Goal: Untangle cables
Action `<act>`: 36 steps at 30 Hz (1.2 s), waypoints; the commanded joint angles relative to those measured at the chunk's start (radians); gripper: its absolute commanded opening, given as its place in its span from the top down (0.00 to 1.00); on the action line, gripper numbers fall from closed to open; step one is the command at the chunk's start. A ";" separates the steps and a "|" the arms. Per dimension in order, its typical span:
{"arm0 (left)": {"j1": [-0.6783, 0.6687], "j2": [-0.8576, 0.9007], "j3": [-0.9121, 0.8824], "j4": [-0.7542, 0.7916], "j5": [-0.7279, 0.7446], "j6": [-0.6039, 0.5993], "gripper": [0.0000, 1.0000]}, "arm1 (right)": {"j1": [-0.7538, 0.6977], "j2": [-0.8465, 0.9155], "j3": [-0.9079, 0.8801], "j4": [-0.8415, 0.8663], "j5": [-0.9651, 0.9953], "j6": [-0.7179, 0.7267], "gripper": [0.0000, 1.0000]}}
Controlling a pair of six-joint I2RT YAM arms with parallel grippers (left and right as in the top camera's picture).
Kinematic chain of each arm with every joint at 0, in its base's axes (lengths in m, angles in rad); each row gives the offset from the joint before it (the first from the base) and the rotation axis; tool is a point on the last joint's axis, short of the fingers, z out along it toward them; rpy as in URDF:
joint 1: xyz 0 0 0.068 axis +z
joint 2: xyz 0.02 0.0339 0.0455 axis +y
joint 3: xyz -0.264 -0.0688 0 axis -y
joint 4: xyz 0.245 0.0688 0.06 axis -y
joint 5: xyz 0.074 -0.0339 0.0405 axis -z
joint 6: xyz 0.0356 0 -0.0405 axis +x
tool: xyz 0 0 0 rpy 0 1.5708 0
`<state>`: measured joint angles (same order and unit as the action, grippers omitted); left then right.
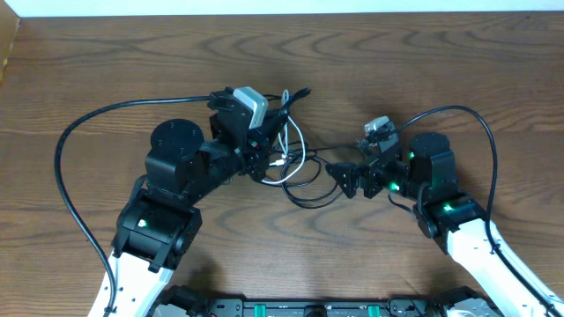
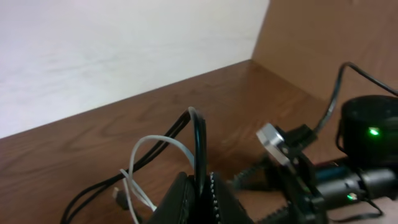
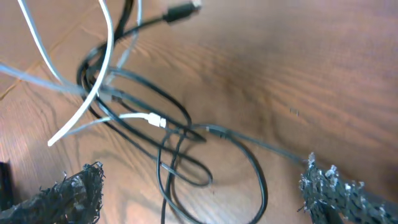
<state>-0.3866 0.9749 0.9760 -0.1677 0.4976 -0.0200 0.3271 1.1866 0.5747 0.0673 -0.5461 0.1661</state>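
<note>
Two thin cables [image 1: 295, 172] lie tangled on the table [image 1: 106, 53], midway between the arms.

Overhead, the black cable [image 1: 310, 201] loops toward the near side, and the white cable [image 1: 297, 141] curls through it on the left. The left tool [image 1: 264, 165] is pinched shut at the bundle's left edge, probably to anchor it. The right tool [image 1: 342, 176] stands wide just right of the loops, likely lined up for a strand. Which strand crosses over which is hard to tell.

From the left wrist, the closed fingers [image 2: 186, 199] grip the black cable, which rises in an arch. The white cable hangs to its left. The bottom edge cuts the fingers off.

From the right wrist, the wide tool frames the loops and touches none. A white plug [image 3: 152, 119] lies among black loops. The upper strands are blurred.
</note>
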 commanded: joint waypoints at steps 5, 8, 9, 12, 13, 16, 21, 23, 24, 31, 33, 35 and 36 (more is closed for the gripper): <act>0.006 -0.002 0.023 0.024 0.173 -0.005 0.92 | -0.004 0.005 0.005 0.084 -0.028 -0.018 0.01; 0.006 -0.002 0.023 0.037 0.213 -0.005 0.92 | -0.004 0.005 0.005 0.122 -0.021 -0.018 0.01; 0.006 -0.002 0.023 0.040 0.223 -0.005 0.92 | -0.004 0.005 0.005 0.137 -0.019 -0.018 0.02; 0.006 -0.002 0.023 0.042 0.237 -0.005 0.92 | -0.004 0.005 0.005 0.161 0.047 0.013 0.07; 0.006 -0.002 0.023 0.042 0.237 -0.005 0.92 | -0.004 0.005 0.005 0.163 0.080 0.035 0.07; 0.006 -0.002 0.023 0.044 0.255 -0.005 0.92 | -0.004 0.005 0.005 0.169 0.129 0.066 0.05; 0.005 -0.002 0.023 0.067 0.316 -0.005 0.92 | -0.004 0.005 0.005 0.193 0.072 0.069 0.05; 0.004 -0.002 0.023 0.081 0.333 -0.012 0.92 | -0.004 0.005 0.005 0.211 0.027 0.069 0.03; 0.003 -0.002 0.023 0.087 0.333 -0.021 0.92 | -0.004 0.005 0.005 0.218 0.011 0.069 0.03; 0.003 -0.002 0.023 0.132 0.376 -0.069 0.92 | -0.002 0.005 0.005 0.234 -0.010 0.069 0.01; 0.001 -0.002 0.023 0.145 0.414 -0.069 0.92 | -0.002 0.005 0.005 0.241 -0.010 0.069 0.01; -0.007 -0.002 0.023 0.147 0.419 -0.069 0.92 | 0.002 0.005 0.005 0.259 -0.010 0.070 0.01; -0.013 -0.002 0.023 0.147 0.419 -0.069 0.92 | 0.005 0.005 0.005 0.272 -0.010 0.076 0.01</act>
<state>-0.3893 0.9752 0.9760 -0.0349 0.8661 -0.0788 0.3275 1.1866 0.5747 0.3218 -0.5430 0.2276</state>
